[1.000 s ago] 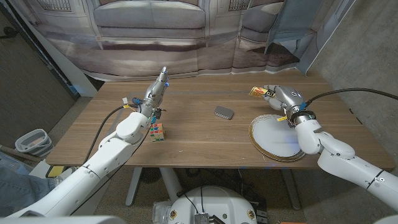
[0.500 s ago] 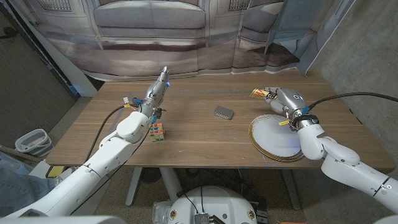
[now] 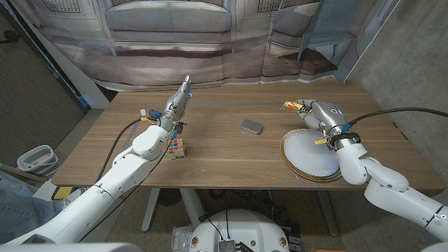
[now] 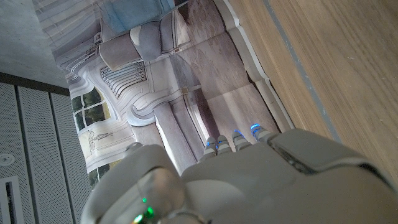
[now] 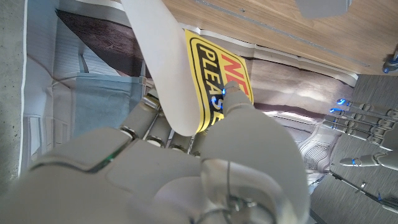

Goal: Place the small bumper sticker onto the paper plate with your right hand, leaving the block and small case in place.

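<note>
while hovering beyond the paper plate (image 3: pixel 308 164), the right hand (image 3: pixel 318 113) pinches the bumper sticker (image 3: pixel 290 106).

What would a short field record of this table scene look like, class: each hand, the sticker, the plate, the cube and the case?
right hand: pinches the sticker, lifted beyond the plate's far rim
bumper sticker: yellow, black and red lettering, not yet on the plate
paper plate: white, gold rim, bare, on the table's right part
left hand: fingers extended, holds nothing
Rubik's cube: beside the left forearm
small case: grey, mid-table, apart from both hands
</note>
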